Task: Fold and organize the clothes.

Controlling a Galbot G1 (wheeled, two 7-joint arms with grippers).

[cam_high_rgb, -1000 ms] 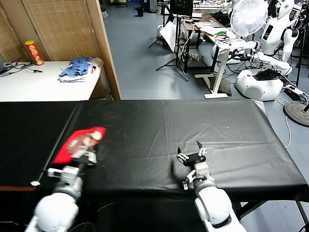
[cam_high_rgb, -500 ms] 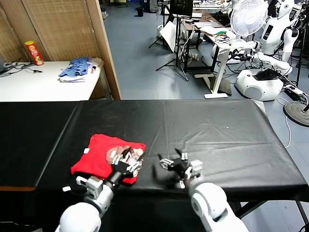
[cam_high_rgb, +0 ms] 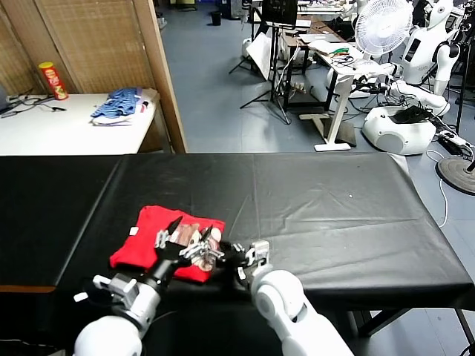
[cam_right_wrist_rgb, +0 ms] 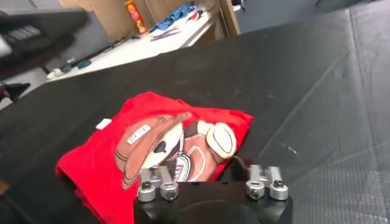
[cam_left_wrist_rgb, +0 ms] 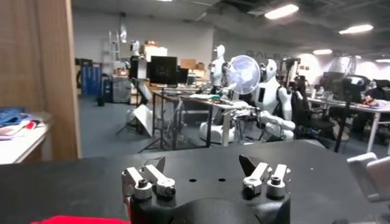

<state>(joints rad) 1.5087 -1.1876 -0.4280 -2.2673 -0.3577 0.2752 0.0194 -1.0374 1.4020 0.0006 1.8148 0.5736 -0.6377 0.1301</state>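
Now lying bunched on black table cloth [cam_high_rgb: 334,215] – bright red printed T-shirt [cam_high_rgb: 152,241]; left gripper [cam_high_rgb: 180,236] wide above it, right gripper [cam_high_rgb: 236,256] nearly wide open, empty – beside its edge.

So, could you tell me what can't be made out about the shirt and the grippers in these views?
- Red T-shirt: in the head view, the left gripper hides part of its print.
- Left wrist view: only a red sliver shows; the rest is below the picture's bottom edge.
- Right gripper: in the right wrist view, its fingertips sit at the shirt's hem; contact is unclear.
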